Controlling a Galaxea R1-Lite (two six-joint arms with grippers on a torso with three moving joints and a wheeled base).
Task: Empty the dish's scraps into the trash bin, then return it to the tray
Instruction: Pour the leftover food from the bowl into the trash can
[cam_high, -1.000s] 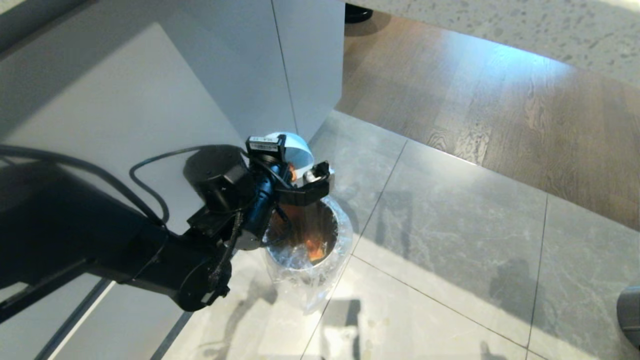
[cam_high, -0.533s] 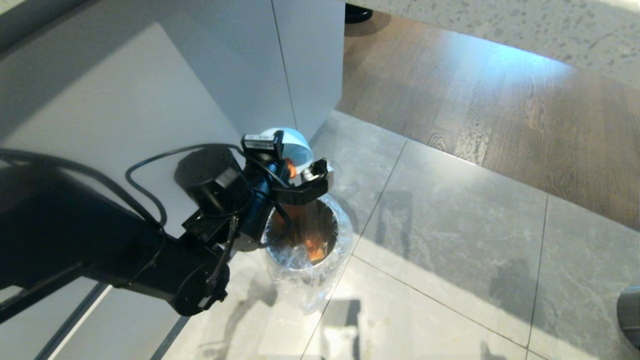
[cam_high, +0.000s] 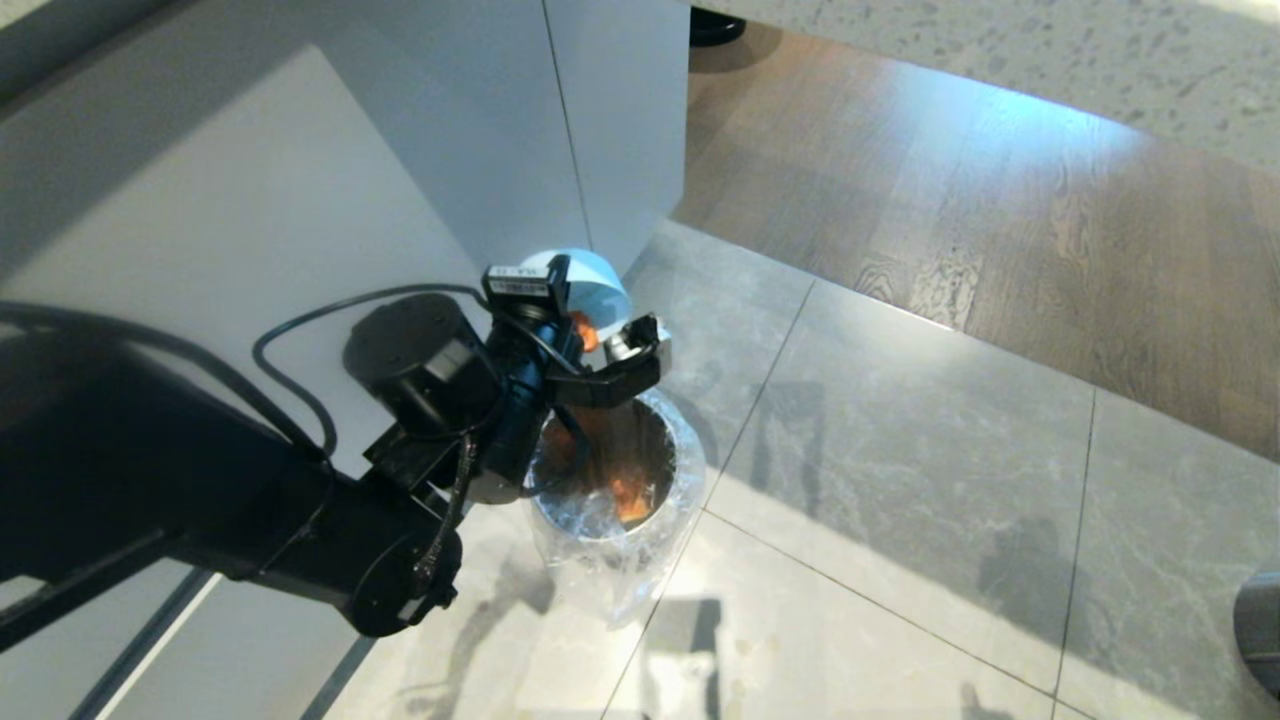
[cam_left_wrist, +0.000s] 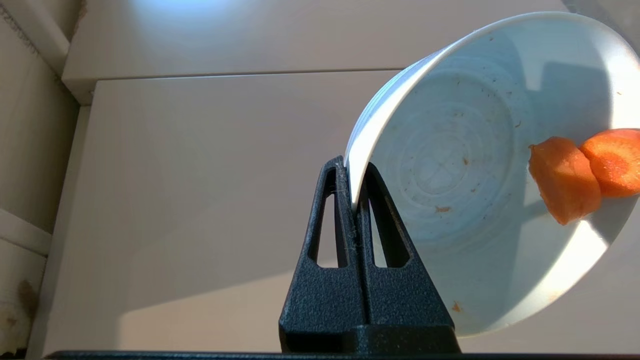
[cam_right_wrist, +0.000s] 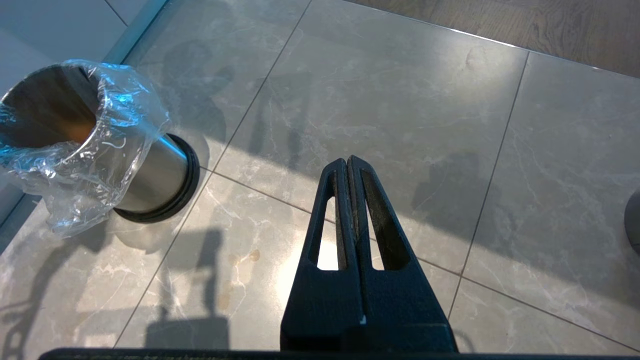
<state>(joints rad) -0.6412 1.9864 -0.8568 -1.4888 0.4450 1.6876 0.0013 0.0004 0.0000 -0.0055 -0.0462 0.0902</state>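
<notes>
Slightly higher I tipped the dish (cam_left_wrist: 450, 165) over the trash bin (cam_high: 610, 520); left gripper (cam_left_wrist: 356, 190) jaws clenched its rim, two scraps (cam_left_wrist: 582, 172) clung on, return pending.

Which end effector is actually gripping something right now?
The left end effector: shut on the tilted dish's rim above the bin. The right end effector is shut on nothing, over bare floor.
</notes>
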